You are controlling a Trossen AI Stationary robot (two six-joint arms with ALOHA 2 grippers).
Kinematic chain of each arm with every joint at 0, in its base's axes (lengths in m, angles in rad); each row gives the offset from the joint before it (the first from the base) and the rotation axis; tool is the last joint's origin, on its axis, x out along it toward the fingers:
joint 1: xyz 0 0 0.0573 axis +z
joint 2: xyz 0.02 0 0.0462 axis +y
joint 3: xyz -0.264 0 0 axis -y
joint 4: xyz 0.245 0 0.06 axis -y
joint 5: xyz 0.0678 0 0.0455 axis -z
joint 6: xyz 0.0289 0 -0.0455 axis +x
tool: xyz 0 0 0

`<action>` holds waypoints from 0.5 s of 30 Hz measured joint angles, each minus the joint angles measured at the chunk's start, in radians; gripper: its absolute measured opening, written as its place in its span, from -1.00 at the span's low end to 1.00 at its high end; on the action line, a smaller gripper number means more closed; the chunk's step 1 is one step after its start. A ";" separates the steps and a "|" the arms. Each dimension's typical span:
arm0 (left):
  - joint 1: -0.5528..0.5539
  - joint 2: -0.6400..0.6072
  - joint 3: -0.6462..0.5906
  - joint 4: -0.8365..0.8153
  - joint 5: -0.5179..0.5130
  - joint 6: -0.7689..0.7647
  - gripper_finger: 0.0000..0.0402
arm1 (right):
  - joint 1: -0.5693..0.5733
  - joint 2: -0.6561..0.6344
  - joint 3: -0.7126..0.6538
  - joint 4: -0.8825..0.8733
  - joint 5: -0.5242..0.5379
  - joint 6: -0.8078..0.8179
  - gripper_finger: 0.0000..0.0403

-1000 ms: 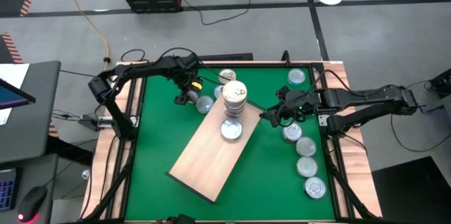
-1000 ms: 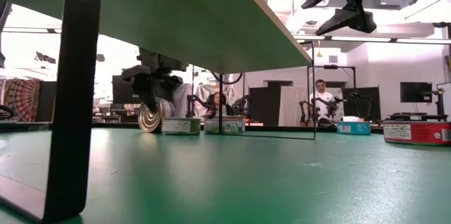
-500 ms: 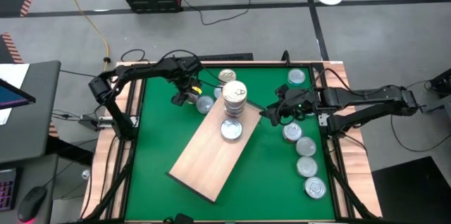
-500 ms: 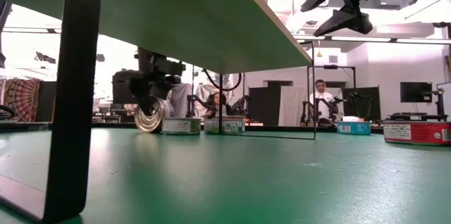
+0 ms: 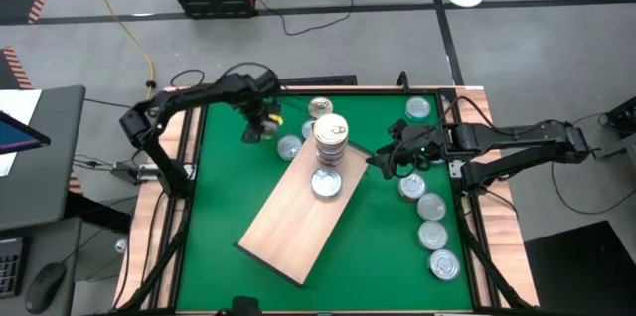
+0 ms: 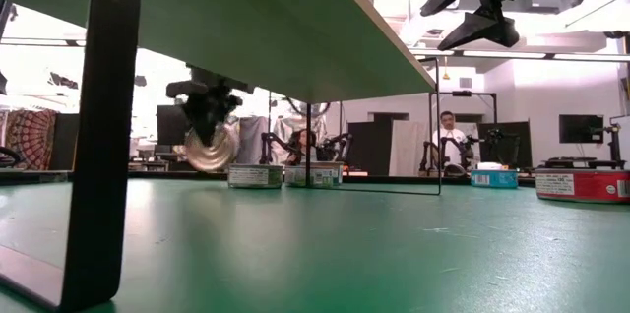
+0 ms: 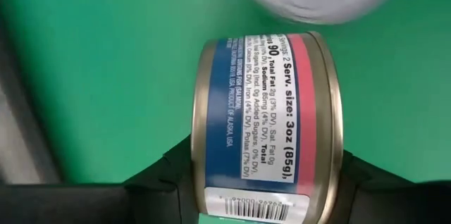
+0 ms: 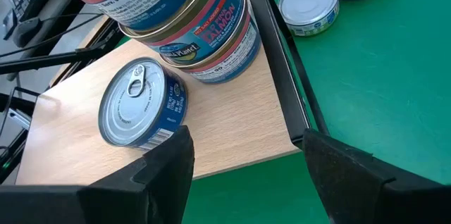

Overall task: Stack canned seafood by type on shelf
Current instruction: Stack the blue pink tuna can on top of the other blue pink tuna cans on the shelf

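Note:
My left gripper (image 5: 260,127) hangs near the table's far left, shut on a canned seafood tin (image 7: 268,118) with a blue and pink label. In the low view the tin (image 6: 210,148) is clear of the green table. On the tan shelf (image 5: 293,222) stands a stack of tins (image 5: 331,137), with a single silver-lidded tin (image 5: 327,184) in front of it. More tins lie on the table: one (image 5: 289,147) beside the shelf and several (image 5: 431,222) along the right edge. My right gripper (image 5: 383,162) hovers open at the shelf's right corner, holding nothing. My left gripper pinches the tin between its two fingers, one on each flat end (image 7: 199,150), so the labelled side wall faces the wrist camera. The fingers come from above, pointing steeply down. The tin sits on edge in the hold, lifted clear of the table.
The shelf's dark metal legs (image 6: 103,126) stand on the table, and its corner (image 8: 285,122) lies close before my right gripper. Two more tins (image 5: 420,109) (image 5: 319,107) sit at the far edge. People sit in the room beyond the table.
My left gripper has shut on the tin that stood on edge on the table and has risen with it, rolling a little. The tin is now lifted clear of the table. My right gripper has kept still.

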 joint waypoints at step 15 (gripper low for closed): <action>0.075 -0.087 0.346 0.010 0.432 -0.578 -0.11 | -0.024 -0.005 0.000 -0.021 -0.024 -0.039 0.42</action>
